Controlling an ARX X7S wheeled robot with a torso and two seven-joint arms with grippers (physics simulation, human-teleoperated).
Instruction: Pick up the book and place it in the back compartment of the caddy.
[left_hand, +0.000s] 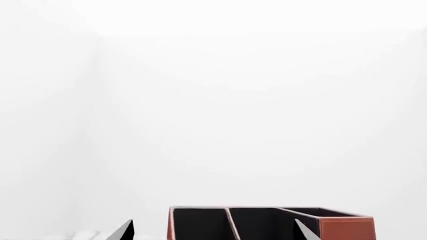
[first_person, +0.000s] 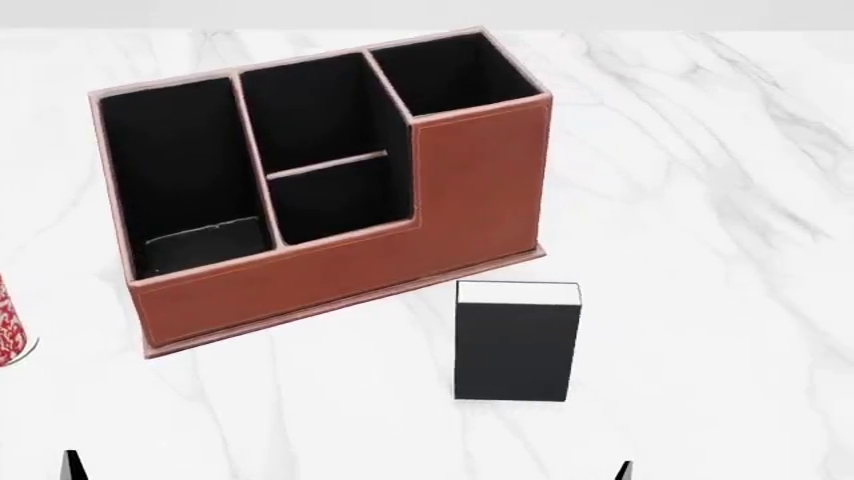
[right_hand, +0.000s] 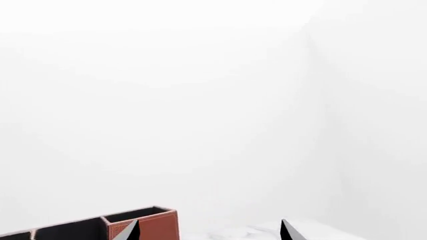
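The book (first_person: 518, 345) stands upright on the marble table, black cover facing me, white page edges on top, just in front of the caddy's tall right corner. The red-brown caddy (first_person: 441, 230) sits at centre-left; the back compartment (first_person: 318, 112) is the rear cell of its middle column. My left gripper (left_hand: 215, 232) is open with nothing between its tips, and the caddy (left_hand: 347, 229) lies beyond it. My right gripper (right_hand: 210, 232) is open too and holds nothing, the caddy's tall corner (right_hand: 157, 225) behind one fingertip. In the head view only one dark fingertip of each shows, the left fingertip (first_person: 70, 467) and the right fingertip (first_person: 623, 470), both well short of the book.
A red-and-white patterned mug (first_person: 11, 330) stands at the far left edge, beside the caddy's front left corner. White marble table (first_person: 707, 200) stretches to the right of the caddy and book. A plain white wall fills the background of both wrist views.
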